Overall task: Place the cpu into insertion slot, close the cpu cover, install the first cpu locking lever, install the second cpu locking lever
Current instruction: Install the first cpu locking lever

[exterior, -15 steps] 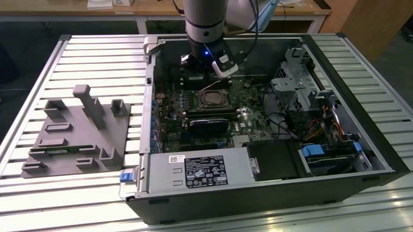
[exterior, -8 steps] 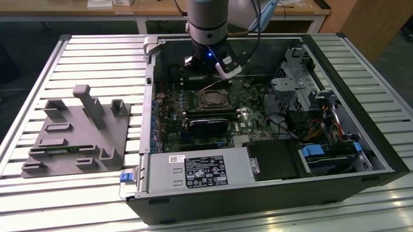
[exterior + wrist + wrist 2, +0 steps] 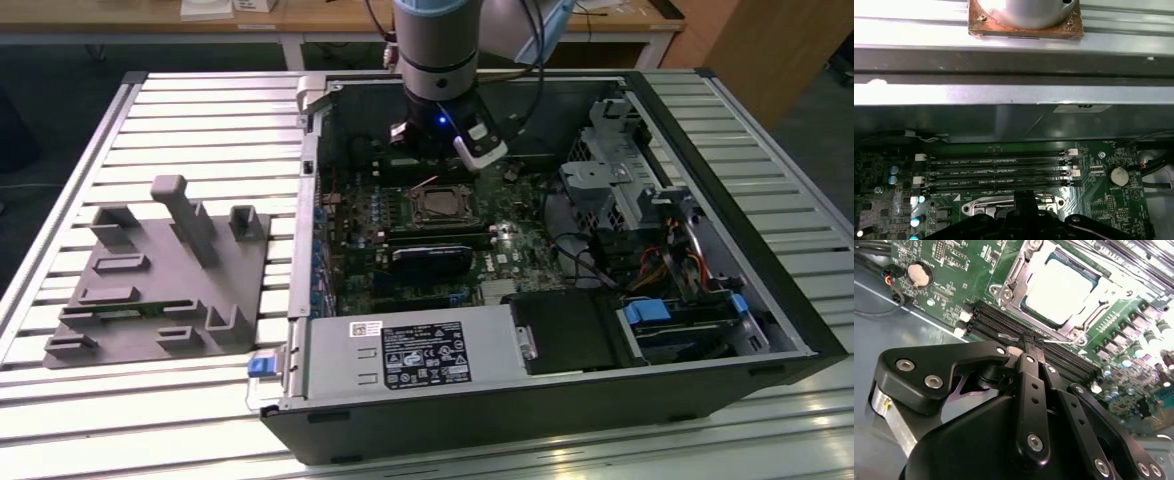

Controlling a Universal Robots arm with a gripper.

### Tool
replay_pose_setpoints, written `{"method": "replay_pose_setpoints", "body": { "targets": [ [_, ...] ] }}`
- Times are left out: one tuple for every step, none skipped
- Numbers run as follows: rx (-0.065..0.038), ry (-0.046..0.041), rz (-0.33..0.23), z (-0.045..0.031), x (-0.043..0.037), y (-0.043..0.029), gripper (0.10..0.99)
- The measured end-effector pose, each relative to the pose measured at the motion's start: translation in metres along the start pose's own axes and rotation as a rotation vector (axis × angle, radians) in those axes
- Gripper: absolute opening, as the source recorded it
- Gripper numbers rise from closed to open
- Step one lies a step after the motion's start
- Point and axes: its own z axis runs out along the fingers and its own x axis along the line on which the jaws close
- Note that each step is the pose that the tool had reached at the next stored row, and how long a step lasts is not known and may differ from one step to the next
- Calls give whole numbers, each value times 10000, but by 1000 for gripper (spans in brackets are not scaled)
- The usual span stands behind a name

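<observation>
Slatted aluminium makes up the worktop (image 3: 200,110), and I see an open computer case (image 3: 534,400) lying on it, taking up the middle and the side toward the exterior view's right. A grey moulded fixture (image 3: 160,290) sits near the worktop's edge at the exterior view's left.

My arm (image 3: 438,50) reaches down into the case from the far edge, over the green motherboard (image 3: 354,290).

In the second wrist view the gripper (image 3: 1030,347) has its black fingers drawn together, tips meeting just over the dark memory slots (image 3: 1004,322). A thin metal rod (image 3: 1061,339) runs right at those tips. I cannot tell whether it is pinched between them.

Just beyond the slots the cpu (image 3: 1059,287) lies flat in its socket, pale top showing. The cpu cover (image 3: 1106,290) frames it, apparently lying down around it.

A coin battery (image 3: 919,274) sits on the board, well apart from the socket, near the case's grey floor.
</observation>
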Motion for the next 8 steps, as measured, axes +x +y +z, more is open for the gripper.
{"method": "replay_pose_setpoints", "body": {
  "targets": [
    [0, -7, 0, 17, 2, -4, 106],
    [1, -9, 1, 27, 3, -8, 106],
    [1, -12, 9, 34, 3, -9, 106],
    [2, -14, 17, 38, 4, -11, 106],
    [4, -16, 24, 41, 4, -12, 106],
    [5, -18, 33, 45, 5, -13, 106],
    [5, -21, 43, 48, 6, -13, 106],
    [7, -24, 55, 53, 6, -14, 106]
  ]
}}
